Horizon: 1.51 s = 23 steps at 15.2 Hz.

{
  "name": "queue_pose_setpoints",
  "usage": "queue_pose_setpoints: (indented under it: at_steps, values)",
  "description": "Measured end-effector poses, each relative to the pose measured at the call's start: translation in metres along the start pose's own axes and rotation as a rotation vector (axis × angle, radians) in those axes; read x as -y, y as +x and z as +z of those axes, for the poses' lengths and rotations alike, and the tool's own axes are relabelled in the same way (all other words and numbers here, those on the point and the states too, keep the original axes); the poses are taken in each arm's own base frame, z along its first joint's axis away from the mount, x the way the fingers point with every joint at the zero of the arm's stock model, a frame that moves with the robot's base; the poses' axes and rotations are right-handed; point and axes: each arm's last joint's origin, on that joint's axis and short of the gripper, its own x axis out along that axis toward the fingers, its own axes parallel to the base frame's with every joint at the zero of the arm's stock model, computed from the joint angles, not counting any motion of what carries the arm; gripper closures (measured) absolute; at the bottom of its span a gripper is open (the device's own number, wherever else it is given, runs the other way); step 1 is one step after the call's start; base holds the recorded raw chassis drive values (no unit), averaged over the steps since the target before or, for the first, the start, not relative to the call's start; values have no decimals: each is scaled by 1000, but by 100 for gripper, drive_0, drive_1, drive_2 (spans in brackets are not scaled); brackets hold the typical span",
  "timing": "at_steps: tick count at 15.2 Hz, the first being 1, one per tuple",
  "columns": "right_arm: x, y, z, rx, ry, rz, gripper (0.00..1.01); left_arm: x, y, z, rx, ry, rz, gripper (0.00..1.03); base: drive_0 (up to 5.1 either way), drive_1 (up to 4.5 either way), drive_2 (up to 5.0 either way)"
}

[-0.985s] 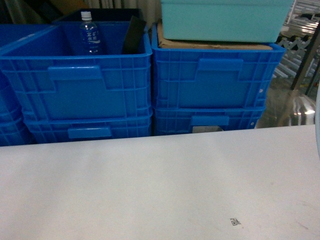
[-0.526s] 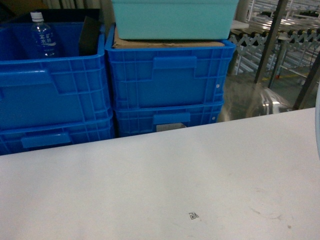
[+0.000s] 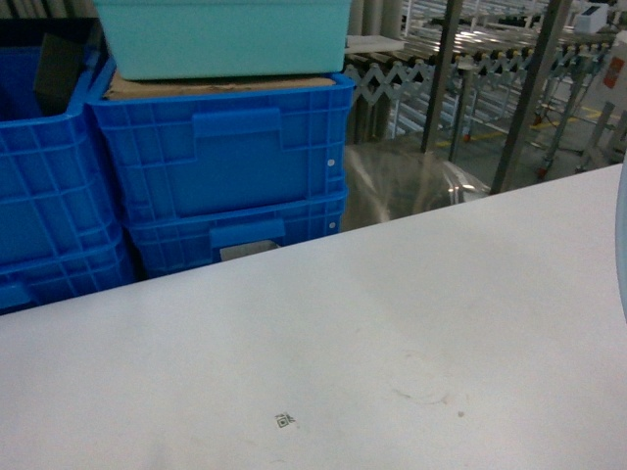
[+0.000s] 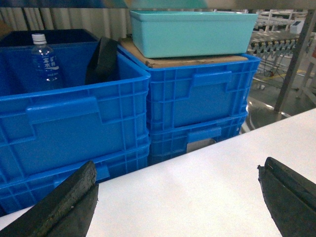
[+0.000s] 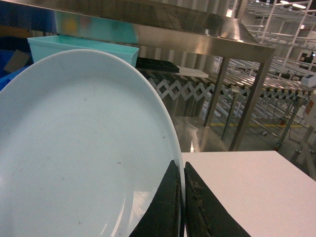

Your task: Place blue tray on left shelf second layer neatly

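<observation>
Teal tub [image 3: 223, 37] on cardboard atop stacked blue crates [image 3: 220, 166]; water bottle [image 4: 44, 60] in left crate; white table [image 3: 372, 343].

Dim, bluish indoor light, soft focus in the head view only
Glare pools on the floor [image 3: 411, 181] behind the white table [image 3: 372, 333]; the steel shelf [image 5: 197, 42] gleams; head view slightly blurred, shadows faint

Warehouse or logistics hall, stacked blue plastic crates [image 3: 220, 162] at upper left of the head view, extendable roller conveyors [image 3: 470, 69] at upper right, stainless-steel rack [image 5: 197, 44], polished concrete floor, white worktable [image 3: 392, 333] in foreground
</observation>
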Motion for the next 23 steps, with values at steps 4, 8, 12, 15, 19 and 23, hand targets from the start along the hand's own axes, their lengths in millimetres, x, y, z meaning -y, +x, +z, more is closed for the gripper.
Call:
queue_pose_setpoints:
  at_steps: [4, 8, 12, 15, 19, 23]
  values:
    - [0, 0, 0, 0, 0, 0, 99, 0, 0, 0, 0, 0, 0, 5, -153, -153, -153]
    - [0, 0, 0, 0, 0, 0, 99, 0, 0, 0, 0, 0, 0, 5, -165, -165, -165]
    - [0, 0, 0, 0, 0, 0, 99, 0, 0, 0, 0, 0, 0, 5, -156, -156, -156]
    - [0, 0, 0, 0, 0, 0, 99, 0, 0, 0, 0, 0, 0, 5, -151, -151, -151]
    - [0, 0, 0, 0, 0, 0, 99, 0, 0, 0, 0, 0, 0, 5, -172, -172, -172]
    - [0, 0, 0, 0, 0, 0, 99, 0, 0, 0, 0, 0, 0, 5, -153, -153, -153]
